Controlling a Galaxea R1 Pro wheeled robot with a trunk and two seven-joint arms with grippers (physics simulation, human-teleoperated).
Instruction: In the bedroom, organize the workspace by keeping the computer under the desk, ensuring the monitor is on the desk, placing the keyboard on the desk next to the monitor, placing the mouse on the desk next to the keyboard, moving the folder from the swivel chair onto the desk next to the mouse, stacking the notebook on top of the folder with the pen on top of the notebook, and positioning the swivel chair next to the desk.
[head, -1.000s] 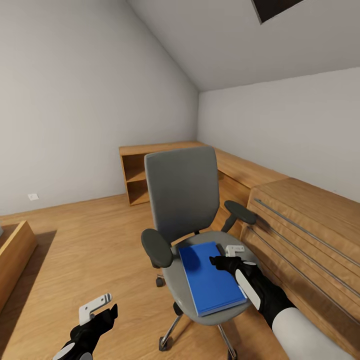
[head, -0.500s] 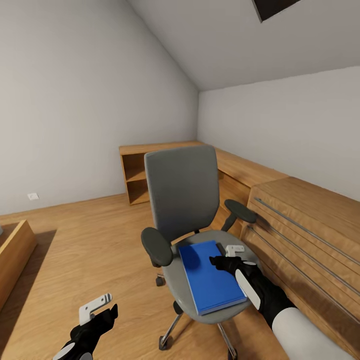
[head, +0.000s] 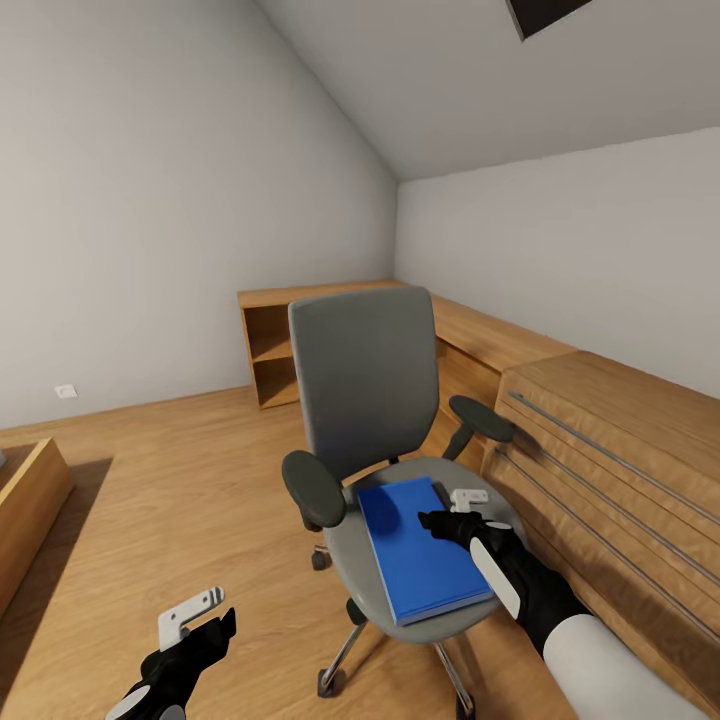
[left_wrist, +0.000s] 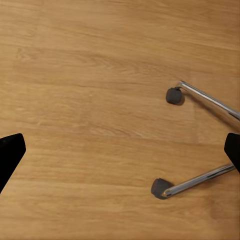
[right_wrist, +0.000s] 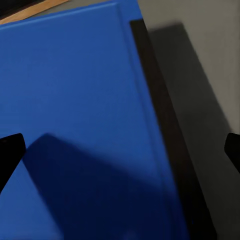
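The right pincer (head: 452, 512), fingers spread apart, hovers over the far right corner of the folder (head: 418, 548), which lies flat on the seat of the swivel chair (head: 370, 400). The left pincer (head: 192, 618), fingers also apart, hangs low over the wood floor (head: 180, 470), near-left of the chair.

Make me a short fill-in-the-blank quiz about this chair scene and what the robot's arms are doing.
1. The blue folder lies on the chair's ____.
2. The ____ gripper hovers over the folder.
3. The floor is made of ____.
4. The left gripper hangs beside the chair, jaws ____.

Missing words: seat; right; wood; open
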